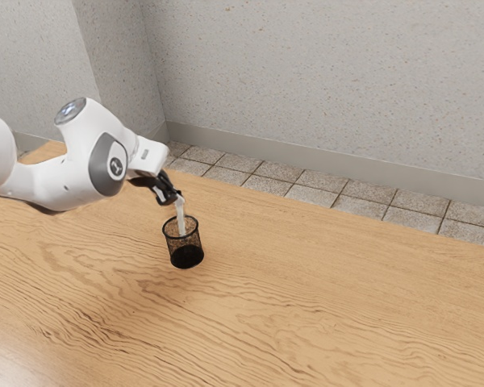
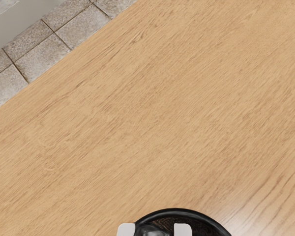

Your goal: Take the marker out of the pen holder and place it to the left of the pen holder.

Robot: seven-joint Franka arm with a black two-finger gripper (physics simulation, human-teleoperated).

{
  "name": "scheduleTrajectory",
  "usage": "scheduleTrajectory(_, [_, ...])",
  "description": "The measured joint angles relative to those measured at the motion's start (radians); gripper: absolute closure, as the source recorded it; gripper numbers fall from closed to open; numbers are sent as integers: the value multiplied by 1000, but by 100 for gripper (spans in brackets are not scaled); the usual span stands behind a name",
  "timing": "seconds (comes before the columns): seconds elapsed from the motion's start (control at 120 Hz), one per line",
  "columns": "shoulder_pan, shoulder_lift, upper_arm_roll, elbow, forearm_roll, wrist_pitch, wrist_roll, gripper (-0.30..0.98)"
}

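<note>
Claw [image 1: 177, 196] at marker's [image 1: 181, 221] top; can't tell how open, or if I have hold. Marker's lower end in holder [image 1: 186, 256]. Slanted pull could topple holder; poor grip, drop marker.

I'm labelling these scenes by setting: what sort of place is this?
Possibly a plain tiled room: speckled wall, stone-like floor tiles, and a wood-grain table.

Wooden table [image 2: 137, 123] stretching wide with its fine grain showing, gray floor tiles [image 2: 39, 54] lying beyond its edge, a gray baseboard [image 2: 19, 24] bordering them, the pen holder [image 2: 179, 212] curving its black rim, two pale blunt shapes [image 2: 183, 229] overlapping it, something dark [image 2: 152, 231], possibly glossy, sitting between them.
</note>
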Motion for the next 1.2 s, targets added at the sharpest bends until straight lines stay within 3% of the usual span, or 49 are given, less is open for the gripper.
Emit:
scheduleTrajectory(0.242, [-61, -102, 112, 9, -1, -87, 1, 79])
scheduleTrajectory(0.342, [-78, -68, 161, 76, -35, -125, 0, 79])
scheduleTrajectory(0.417, [-73, -10, 206, 139, -118, -159, -1, 79])
scheduleTrajectory(0.5, [27, 35, 227, 164, -250, -199, -3, 79])
scheduleTrajectory(0.725, [169, 127, 231, 177, -574, -319, -10, 79])
scheduleTrajectory(0.875, [214, 179, 224, 178, -746, -400, -15, 78])
scheduleTrajectory(1.0, [226, 213, 222, 178, -821, -463, -43, 77])
scheduleTrajectory(1.2, [254, 270, 220, 176, -858, -552, -115, 76])
